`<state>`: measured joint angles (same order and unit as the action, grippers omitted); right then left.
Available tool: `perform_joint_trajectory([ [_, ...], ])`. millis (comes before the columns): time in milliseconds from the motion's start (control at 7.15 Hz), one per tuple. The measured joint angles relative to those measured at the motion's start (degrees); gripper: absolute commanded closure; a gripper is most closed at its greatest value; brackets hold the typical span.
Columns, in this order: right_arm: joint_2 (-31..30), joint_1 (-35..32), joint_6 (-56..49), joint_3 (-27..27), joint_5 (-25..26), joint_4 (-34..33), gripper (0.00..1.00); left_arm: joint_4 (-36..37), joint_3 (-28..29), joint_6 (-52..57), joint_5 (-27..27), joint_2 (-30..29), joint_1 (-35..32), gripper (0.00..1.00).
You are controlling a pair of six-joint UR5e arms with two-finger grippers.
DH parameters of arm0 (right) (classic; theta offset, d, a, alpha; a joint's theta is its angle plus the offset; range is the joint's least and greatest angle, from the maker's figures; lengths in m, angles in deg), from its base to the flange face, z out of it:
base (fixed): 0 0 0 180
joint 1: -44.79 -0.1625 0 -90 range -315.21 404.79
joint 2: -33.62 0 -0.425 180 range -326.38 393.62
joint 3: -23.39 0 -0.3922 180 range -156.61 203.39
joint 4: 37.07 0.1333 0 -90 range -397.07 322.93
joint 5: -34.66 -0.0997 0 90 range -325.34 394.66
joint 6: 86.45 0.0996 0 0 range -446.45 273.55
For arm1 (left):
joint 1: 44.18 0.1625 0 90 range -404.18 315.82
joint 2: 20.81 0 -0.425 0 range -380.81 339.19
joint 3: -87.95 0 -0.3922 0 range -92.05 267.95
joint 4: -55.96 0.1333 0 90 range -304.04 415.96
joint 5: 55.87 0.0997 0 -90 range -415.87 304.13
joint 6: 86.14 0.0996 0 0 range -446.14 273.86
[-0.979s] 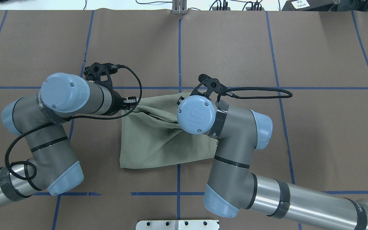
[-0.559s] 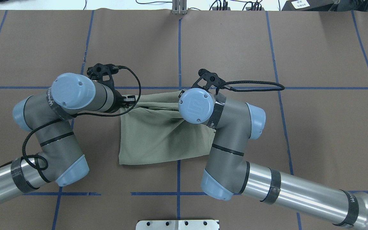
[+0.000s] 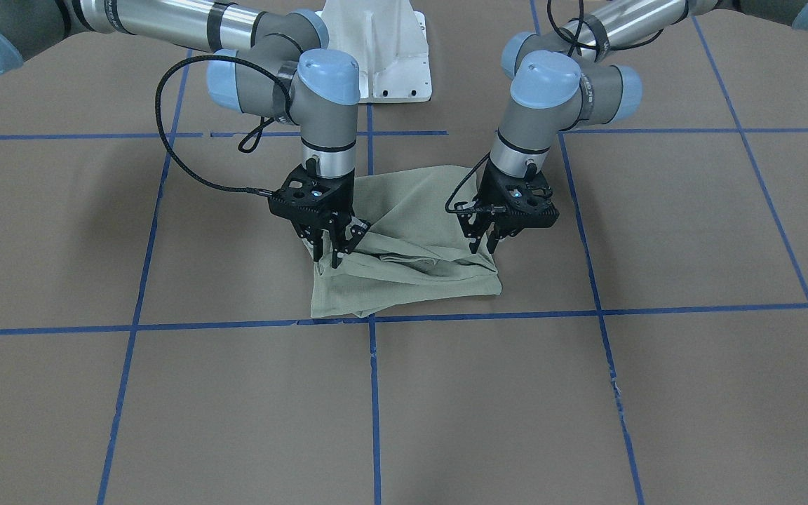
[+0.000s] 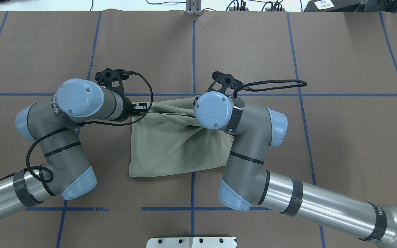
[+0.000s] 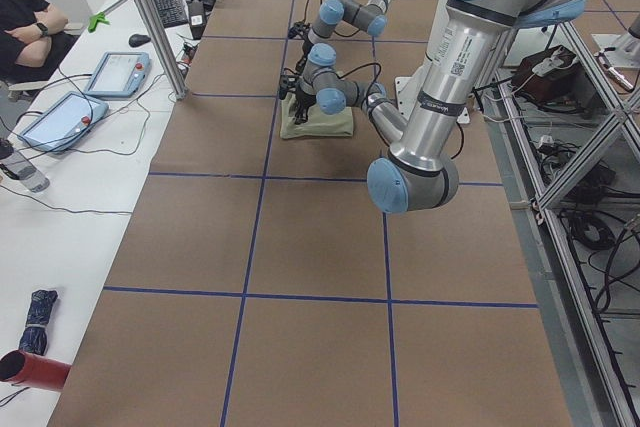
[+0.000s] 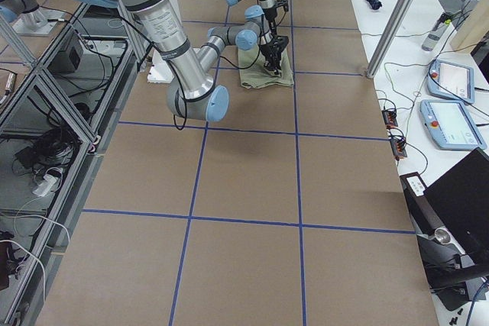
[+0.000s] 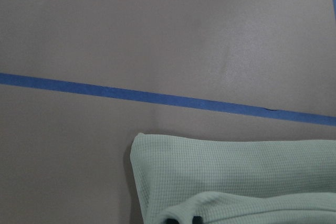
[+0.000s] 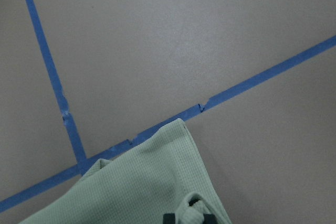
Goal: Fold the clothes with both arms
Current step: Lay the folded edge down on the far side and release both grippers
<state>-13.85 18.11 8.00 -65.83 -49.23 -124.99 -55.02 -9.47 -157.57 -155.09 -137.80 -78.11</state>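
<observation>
The olive-green shirt [image 3: 411, 203] lies folded on the brown table near the middle; it also shows in the overhead view [image 4: 171, 148]. My left gripper [image 3: 485, 245] is opening on the shirt's upper layer at one corner, and shows in the overhead view [image 4: 140, 108]. My right gripper [image 3: 328, 258] is opening on the same layer at the other corner; in the overhead view its own wrist hides it. Both are letting go of the layer, which lies between them over the lower layer. Bunched cloth fills the bottom of the left wrist view [image 7: 236, 171] and the right wrist view [image 8: 142, 182]. The tag and logo are hidden.
Blue tape lines [image 4: 193, 58] grid the brown table. The white pedestal base [image 3: 383, 56] stands at the robot's edge. A metal post [image 4: 193, 8] stands at the far edge. Tablets and cables [image 5: 60, 117] lie on the operators' side table.
Both grippers have carried the held cloth layer a little away from the robot, toward the shirt's far edge. The fold has drawn flatter between them.
</observation>
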Motion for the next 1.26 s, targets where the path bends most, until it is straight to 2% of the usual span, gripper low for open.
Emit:
perform_joint_trajectory([
  [280, 0.1, -0.9, -3.4, -2.0, -2.8, -0.1, 0.01, -0.1, -1.4, 5.6, -0.4, 0.4, -1.4, 0.00],
  [419, 0.2, -0.5, -3.1, -2.6, -3.0, -0.1, 0.12, -0.1, -1.7, 6.5, -0.4, 0.5, -1.7, 0.00],
  [559, 0.4, 0.4, -1.5, -2.7, -2.2, 0.0, 0.34, -0.1, -1.8, 6.8, -0.4, 0.6, -1.8, 0.00],
  [699, 0.5, 1.4, 0.6, -2.6, -1.1, 0.2, 0.83, -0.1, -1.9, 6.9, -0.4, 0.7, -1.8, 0.00],
  [839, 0.6, 1.9, 2.3, -2.5, -0.5, 0.3, 1.00, -0.1, -1.9, 6.9, -0.4, 0.7, -1.8, 0.00],
  [1258, 0.7, 1.9, 5.1, -2.4, -0.1, 0.5, 1.00, -0.1, -1.9, 6.7, -0.4, 0.7, -1.8, 0.00],
])
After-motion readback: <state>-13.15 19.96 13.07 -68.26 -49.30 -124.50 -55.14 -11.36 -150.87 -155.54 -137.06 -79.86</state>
